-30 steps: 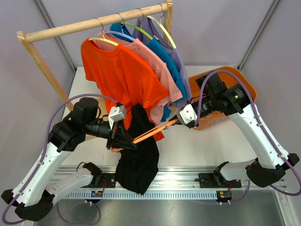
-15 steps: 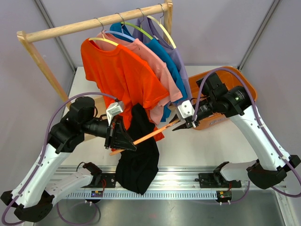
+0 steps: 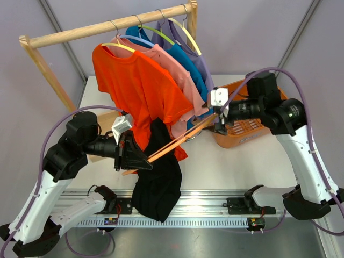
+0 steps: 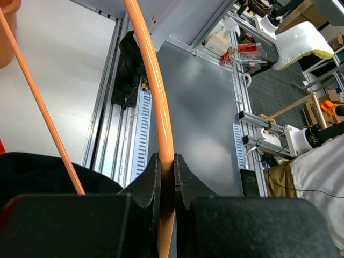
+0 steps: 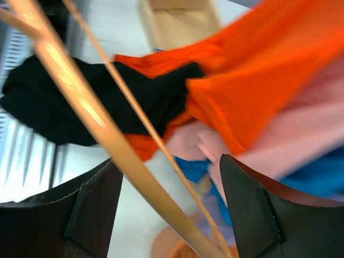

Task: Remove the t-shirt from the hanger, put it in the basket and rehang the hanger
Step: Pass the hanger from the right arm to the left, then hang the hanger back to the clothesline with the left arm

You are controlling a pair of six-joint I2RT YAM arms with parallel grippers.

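Note:
The orange hanger [image 3: 180, 140] slants across the middle of the table. My left gripper [image 3: 141, 160] is shut on its lower end, and the jaws [image 4: 167, 161] pinch the thick orange bar [image 4: 158, 91]. The black t-shirt [image 3: 158, 185] lies on the table below that end and drapes over the table's front edge. Its cloth [image 4: 32, 169] lies below the thin bar beside my left fingers. My right gripper [image 3: 219, 115] stands open at the hanger's upper end. The bar [image 5: 91, 115] passes between its spread fingers [image 5: 169, 161] untouched, with the black t-shirt [image 5: 64, 107] beyond.
A wooden rack [image 3: 107, 27] at the back carries orange [image 3: 134, 86], pink, blue and purple shirts on hangers, close behind the right gripper. An orange basket [image 3: 244, 129] sits at the right. A cardboard box [image 5: 180, 21] stands at the left.
My right gripper has opened, let go of the hanger and drawn up and back toward the rack. The left arm has risen slightly, still gripping the hanger.

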